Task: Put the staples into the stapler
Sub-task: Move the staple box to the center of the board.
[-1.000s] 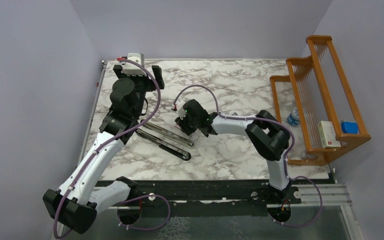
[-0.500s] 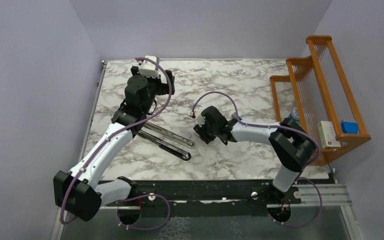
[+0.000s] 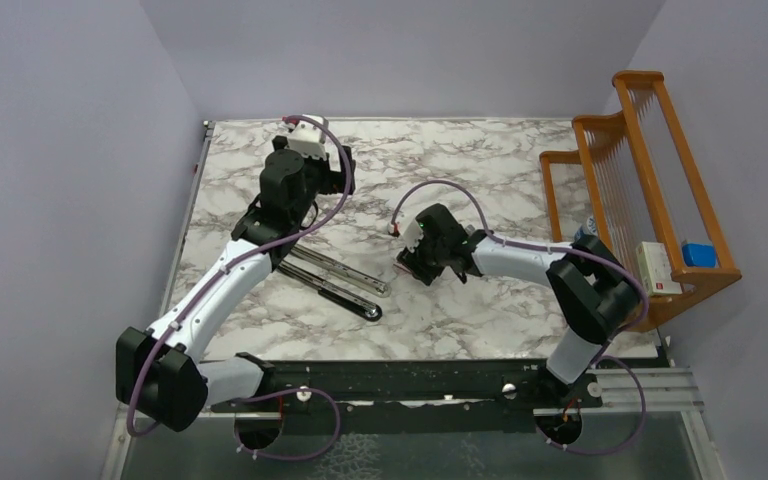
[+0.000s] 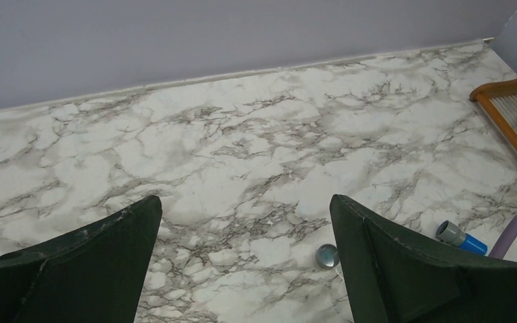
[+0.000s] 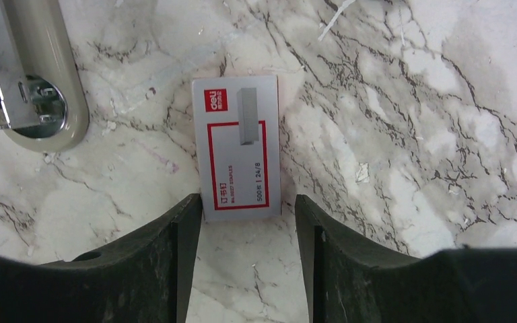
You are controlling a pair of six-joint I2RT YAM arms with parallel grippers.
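I'm working in a robot test cell in a lab. Plain lilac walls [image 3: 410, 50] box in a marble-pattern counter [image 3: 480, 170]. The cabled left arm [image 3: 220, 290] and right arm [image 3: 520, 255] are bolted to a black rail [image 3: 410, 378] at 6 o'clock. A wooden rack [image 3: 660, 140] stands at 3 o'clock.

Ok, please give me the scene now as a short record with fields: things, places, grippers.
target: small white-and-red cardboard staple box, flat, label up, on the white marble table
tool: long grey metal stapler, swung open, apart from the box
right gripper: open, astride the box's near end
left gripper: open, holding nothing, above the table
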